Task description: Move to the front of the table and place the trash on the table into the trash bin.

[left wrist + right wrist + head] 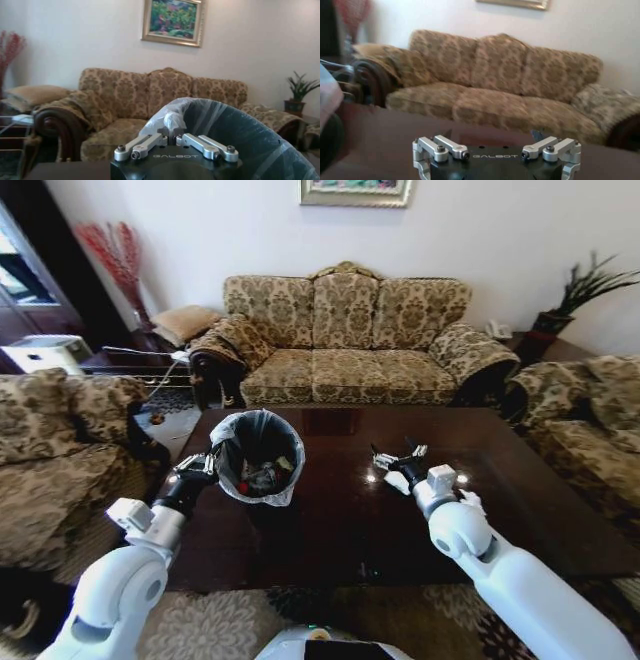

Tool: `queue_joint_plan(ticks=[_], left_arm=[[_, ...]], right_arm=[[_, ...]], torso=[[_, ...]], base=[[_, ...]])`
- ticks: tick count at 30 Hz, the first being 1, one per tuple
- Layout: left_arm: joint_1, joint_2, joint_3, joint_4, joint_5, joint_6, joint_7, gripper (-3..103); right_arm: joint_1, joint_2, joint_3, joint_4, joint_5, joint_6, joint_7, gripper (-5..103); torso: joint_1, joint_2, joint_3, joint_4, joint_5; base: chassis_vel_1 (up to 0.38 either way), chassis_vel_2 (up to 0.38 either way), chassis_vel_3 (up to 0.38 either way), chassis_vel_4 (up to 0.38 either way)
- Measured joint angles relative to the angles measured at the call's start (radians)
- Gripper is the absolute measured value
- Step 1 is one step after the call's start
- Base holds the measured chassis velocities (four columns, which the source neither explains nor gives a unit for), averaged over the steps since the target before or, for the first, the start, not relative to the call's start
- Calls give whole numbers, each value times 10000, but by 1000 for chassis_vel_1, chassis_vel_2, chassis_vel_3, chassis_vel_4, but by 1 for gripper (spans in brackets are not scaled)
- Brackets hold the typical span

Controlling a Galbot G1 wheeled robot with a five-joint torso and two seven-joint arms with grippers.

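Note:
The trash bin (258, 455), black with a pale bag folded over its rim, sits over the left part of the dark glossy table (330, 530). Bits of trash (264, 476) lie inside it. My left gripper (208, 464) is at the bin's near-left rim. In the left wrist view the left gripper (172, 129) is shut, pinching the bag-covered rim of the bin (235, 127). My right gripper (396, 456) hovers low over the table's middle, open with nothing between its fingers. A small white bit (397, 483) lies on the table just beneath it.
A patterned three-seat sofa (345, 340) stands behind the table. Armchairs flank it on the left (60, 450) and right (590, 440). A potted plant (575, 300) stands at the back right, and a patterned rug (220, 620) lies under the table's near edge.

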Motion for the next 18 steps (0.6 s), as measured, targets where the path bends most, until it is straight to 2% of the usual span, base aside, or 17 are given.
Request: queue_joint_plan(ticks=[4, 9, 11, 14, 18], left_arm=[[123, -206, 3, -175, -46, -43, -16, 3], [236, -369, 0, -270, -50, -108, -86, 3], [279, -396, -1, -286, -42, -110, -108, 3], [287, -378, 5, -296, -33, -111, -124, 3], [257, -278, 34, -292, -32, -110, -128, 3]], right_arm=[[109, 167, -65, -844, 123, 248, -237, 100], [443, 839, -245, -2110, 1068, 451, -518, 100], [614, 1225, -402, -2659, 1108, 579, -746, 100], [726, 1616, -572, -3183, 985, 670, -988, 100], [749, 2096, -676, -3755, 835, 744, -1050, 100]], torso=[[0, 0, 0, -10, 11], [0, 0, 0, 3, 5], [0, 0, -1, 9, -8], [0, 0, 0, 12, 0], [0, 0, 0, 3, -1]], base=[[-162, -173, 70, 48], [-38, -31, 35, 14], [25, 25, -17, -7], [50, 51, -30, -13], [0, 0, 0, 0]])
